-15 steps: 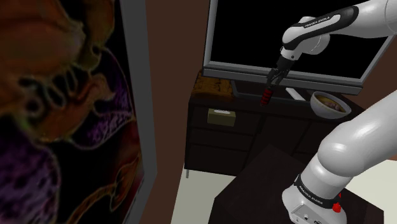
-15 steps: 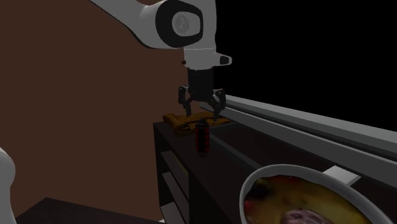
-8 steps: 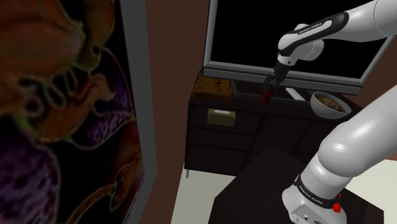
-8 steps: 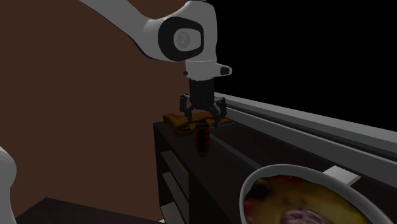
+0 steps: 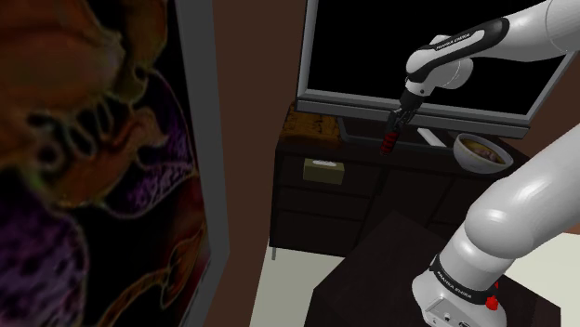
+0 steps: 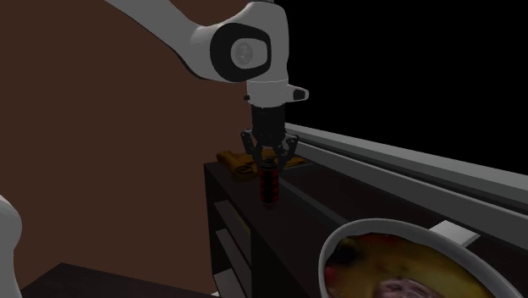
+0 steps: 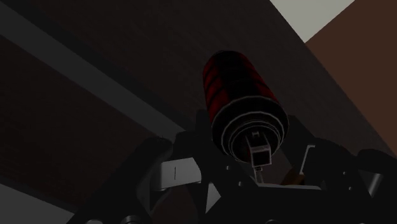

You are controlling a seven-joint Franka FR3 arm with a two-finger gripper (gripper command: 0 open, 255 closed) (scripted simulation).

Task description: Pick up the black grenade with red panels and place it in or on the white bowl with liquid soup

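Dark dresser (image 5: 325,200): tool (image 6: 269,161) clasps grenade (image 6: 270,188).

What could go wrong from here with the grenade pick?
1. The pincer sits over just the top end of the upright grenade; a hold that high on a tall, narrow body could tip it or let it slip on the lift.
2. The screen's grey frame runs close behind it; a swing toward the bowl could clip that.
3. The bowl holds soup, so a high release may splash.
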